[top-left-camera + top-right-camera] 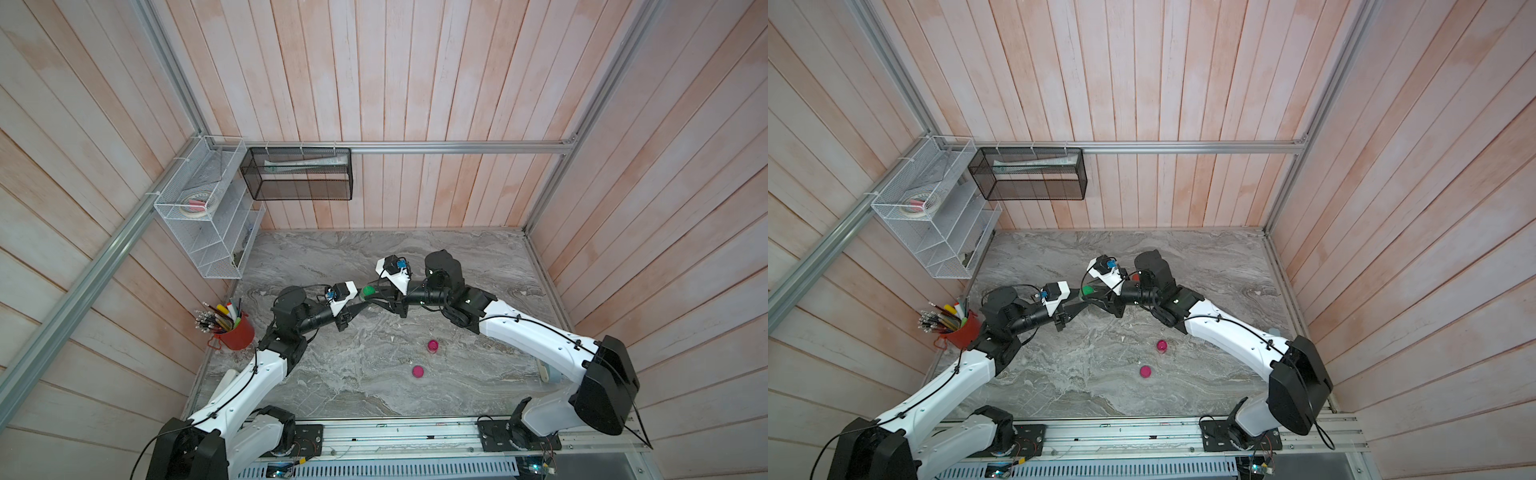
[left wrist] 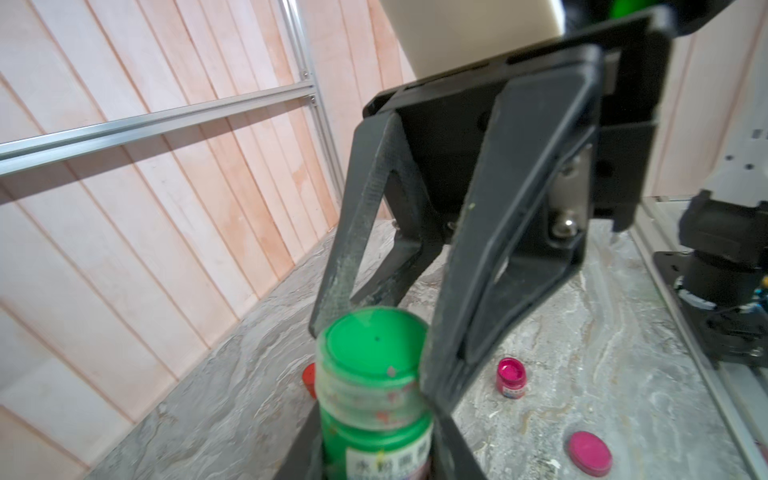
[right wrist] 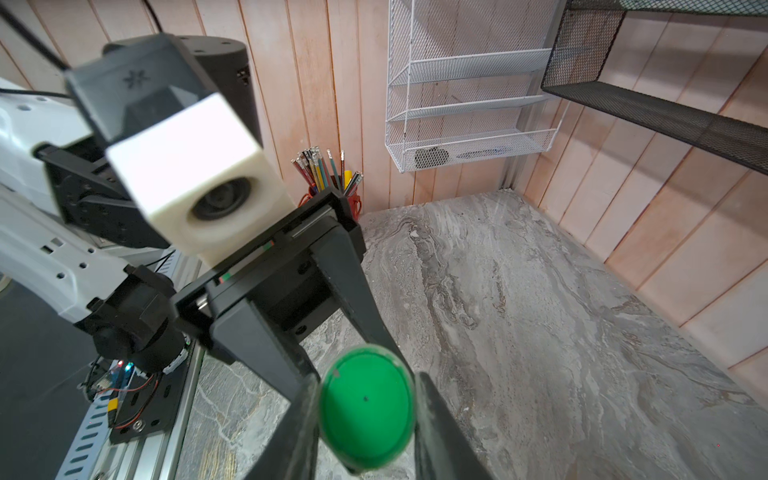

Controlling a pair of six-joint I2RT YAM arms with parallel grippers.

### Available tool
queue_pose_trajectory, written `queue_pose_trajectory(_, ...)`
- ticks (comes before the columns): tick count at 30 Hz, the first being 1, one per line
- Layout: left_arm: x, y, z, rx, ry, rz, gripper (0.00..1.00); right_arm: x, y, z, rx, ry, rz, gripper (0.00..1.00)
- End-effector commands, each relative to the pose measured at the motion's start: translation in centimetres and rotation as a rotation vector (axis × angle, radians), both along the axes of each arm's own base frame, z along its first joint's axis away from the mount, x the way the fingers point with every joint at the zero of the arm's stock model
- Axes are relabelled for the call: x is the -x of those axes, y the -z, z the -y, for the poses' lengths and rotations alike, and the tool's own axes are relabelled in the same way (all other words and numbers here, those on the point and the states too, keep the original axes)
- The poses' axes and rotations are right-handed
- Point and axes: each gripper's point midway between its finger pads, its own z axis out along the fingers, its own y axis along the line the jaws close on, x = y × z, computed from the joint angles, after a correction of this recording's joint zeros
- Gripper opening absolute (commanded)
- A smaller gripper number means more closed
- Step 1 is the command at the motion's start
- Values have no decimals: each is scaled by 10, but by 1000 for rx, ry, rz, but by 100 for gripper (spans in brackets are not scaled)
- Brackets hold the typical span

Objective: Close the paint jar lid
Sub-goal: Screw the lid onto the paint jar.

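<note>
**Lid being gripped on the held jar**

In both top views, the green jar [image 1: 367, 291] is being held over the far half of the table [image 1: 332, 386], between the left gripper [image 1: 360, 305] and the right gripper [image 1: 380, 295]. In the left wrist view, its body is being clamped by the left gripper, probably so that it is not turning. In the right wrist view, the lid [image 3: 365, 407] is being pinched on both sides by the right gripper, probably for screwing down.

Open marble on far tabletop [image 1: 478, 266], toward the back wall. Near side: pink jar [image 1: 432, 345] and pink lid [image 1: 417, 371] lie apart, passable gap between. Left edge blocked by pencil cup [image 1: 236, 332]; wire rack [image 1: 208, 216] hangs on wall beyond.
</note>
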Motion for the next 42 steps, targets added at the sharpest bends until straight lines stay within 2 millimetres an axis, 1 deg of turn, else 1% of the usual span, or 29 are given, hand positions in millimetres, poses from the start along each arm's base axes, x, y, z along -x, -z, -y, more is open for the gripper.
queue_pose_trajectory(1, -9, -33, -14, 37, -138, 160, 31, 3, 43, -13, 101, 32, -125, 27)
queue_pose_trajectory(6, -19, -53, -40, 77, -331, 238, 31, -5, 60, -34, 121, 83, -205, 27)
queue_pose_trajectory(7, -21, -57, -46, 83, -373, 254, 31, -8, 62, -39, 120, 103, -225, 27)
queue_pose_trajectory(12, -26, -74, -76, 121, -561, 305, 31, -9, 74, -71, 101, 146, -318, 26)
queue_pose_trajectory(16, -29, -80, -92, 132, -659, 320, 31, -15, 79, -92, 56, 187, -411, 26)
queue_pose_trajectory(20, -32, -81, -101, 134, -719, 319, 31, -18, 82, -104, 43, 219, -450, 26)
queue_pose_trajectory(24, -33, -80, -102, 133, -728, 314, 31, -20, 82, -103, 43, 238, -452, 30)
queue_pose_trajectory(26, -34, -80, -102, 136, -728, 312, 31, -21, 83, -101, 50, 255, -443, 34)
queue_pose_trajectory(31, -35, -77, -102, 132, -727, 304, 31, -18, 83, -93, 47, 262, -427, 48)
queue_pose_trajectory(34, -38, -73, -101, 120, -728, 294, 31, -17, 82, -86, 45, 271, -413, 55)
queue_pose_trajectory(39, -42, -65, -97, 102, -714, 275, 31, -9, 78, -64, 30, 288, -373, 59)
queue_pose_trajectory(42, -44, -59, -90, 87, -680, 261, 31, -1, 71, -42, 8, 284, -338, 59)
